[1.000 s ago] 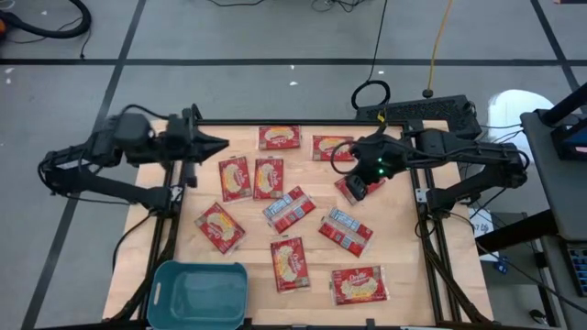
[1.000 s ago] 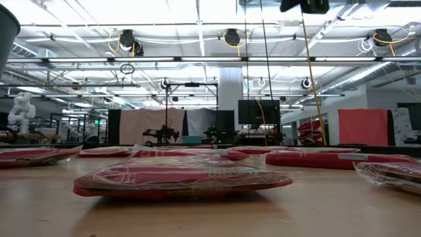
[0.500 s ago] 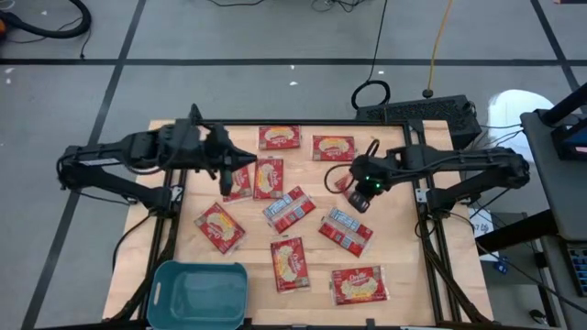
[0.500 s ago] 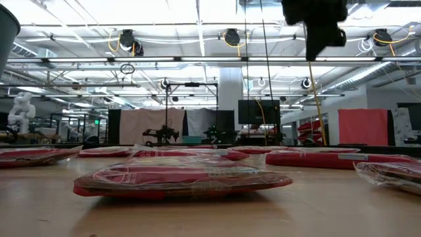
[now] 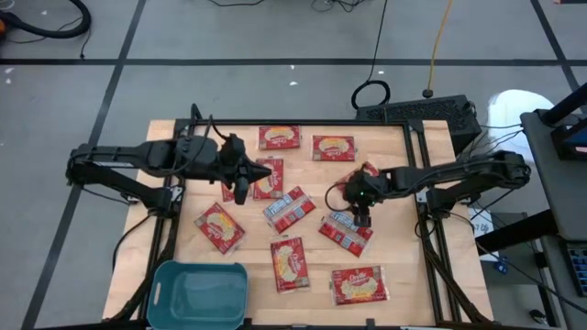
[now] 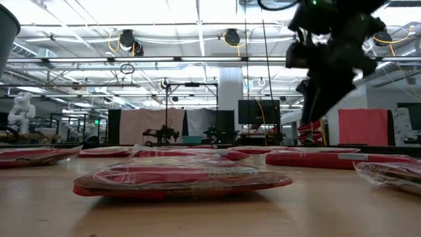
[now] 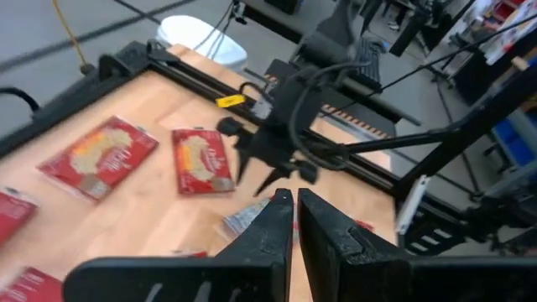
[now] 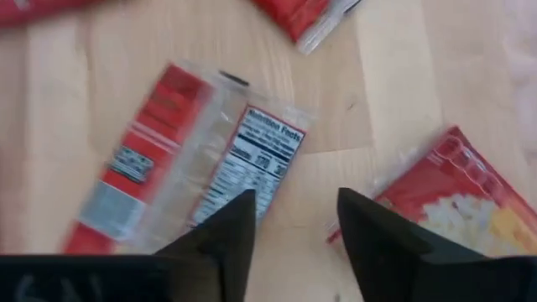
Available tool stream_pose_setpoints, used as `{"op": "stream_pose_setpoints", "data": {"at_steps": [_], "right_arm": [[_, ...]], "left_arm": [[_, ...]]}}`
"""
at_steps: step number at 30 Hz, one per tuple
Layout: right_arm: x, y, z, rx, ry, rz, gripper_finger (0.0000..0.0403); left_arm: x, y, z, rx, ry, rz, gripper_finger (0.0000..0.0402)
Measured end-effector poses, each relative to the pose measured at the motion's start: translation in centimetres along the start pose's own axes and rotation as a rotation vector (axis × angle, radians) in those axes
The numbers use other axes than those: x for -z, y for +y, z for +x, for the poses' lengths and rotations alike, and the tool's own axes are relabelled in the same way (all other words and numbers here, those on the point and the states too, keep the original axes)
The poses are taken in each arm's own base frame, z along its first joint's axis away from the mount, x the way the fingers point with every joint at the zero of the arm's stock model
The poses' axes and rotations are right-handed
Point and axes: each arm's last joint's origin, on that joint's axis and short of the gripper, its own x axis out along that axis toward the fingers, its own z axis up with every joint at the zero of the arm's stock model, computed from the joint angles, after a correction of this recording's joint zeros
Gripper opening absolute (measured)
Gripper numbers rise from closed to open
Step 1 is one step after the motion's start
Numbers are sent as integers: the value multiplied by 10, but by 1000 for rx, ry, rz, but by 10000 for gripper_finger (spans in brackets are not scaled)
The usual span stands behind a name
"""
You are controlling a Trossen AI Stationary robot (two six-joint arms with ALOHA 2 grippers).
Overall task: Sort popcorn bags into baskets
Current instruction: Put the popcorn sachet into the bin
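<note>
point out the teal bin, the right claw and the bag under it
teal bin (image 5: 163, 278), high view, its left rim.
right claw (image 8: 289, 220), right wrist view, midway between its open fingertips.
popcorn bag (image 8: 260, 155), right wrist view, its white nutrition label.

Both arms are dark, slender and jointed, with thin black cables looping along them. The right arm (image 5: 440, 174) shows a small green light (near its wrist).

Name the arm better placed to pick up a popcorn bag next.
Right. Its hand is open just above a label-side-up bag, fingers pointing down at it. The left hand is shut, over the bags farther back.
</note>
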Motion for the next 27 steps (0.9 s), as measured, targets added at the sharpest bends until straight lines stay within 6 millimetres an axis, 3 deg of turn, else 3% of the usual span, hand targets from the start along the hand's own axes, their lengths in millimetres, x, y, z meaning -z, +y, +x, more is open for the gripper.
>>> {"op": "stream_pose_setpoints", "data": {"at_steps": [8,16,21,27], "right_arm": [[31,-7,19,46,56,-42,231],[42,-13,23,230,86,-81,235],[38,-13,26,241,58,-169,210],[40,-11,38,179,99,-176,138]], "left_arm": [[7,-10,7,-31,-14,0,26],[6,-14,20,-67,-75,-8,26],[9,-15,31,-80,-74,29,26],[8,-12,40,-98,-78,43,26]]}}
